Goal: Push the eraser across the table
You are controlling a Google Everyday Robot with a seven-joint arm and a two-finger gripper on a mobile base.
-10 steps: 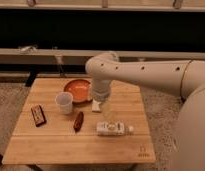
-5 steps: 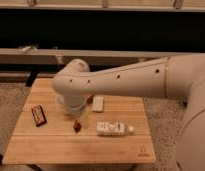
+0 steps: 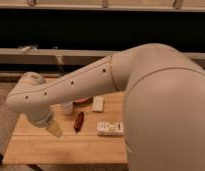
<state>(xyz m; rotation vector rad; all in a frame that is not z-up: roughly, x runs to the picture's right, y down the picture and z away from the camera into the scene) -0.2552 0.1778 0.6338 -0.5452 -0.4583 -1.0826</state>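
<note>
spanning the view, a white arm (image 3: 86, 82) ends high over the left of the wooden desk (image 3: 71, 147), claw (image 3: 54, 129) just left of a dark red oblong object (image 3: 78, 121); claw state cannot be told. eraser not in sight, arm hiding the desk's left side. also listed: pale beige block (image 3: 98, 104).

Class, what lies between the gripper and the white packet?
In the camera view, a dark red oblong lies between the gripper, over the table left, and the packet.
</note>
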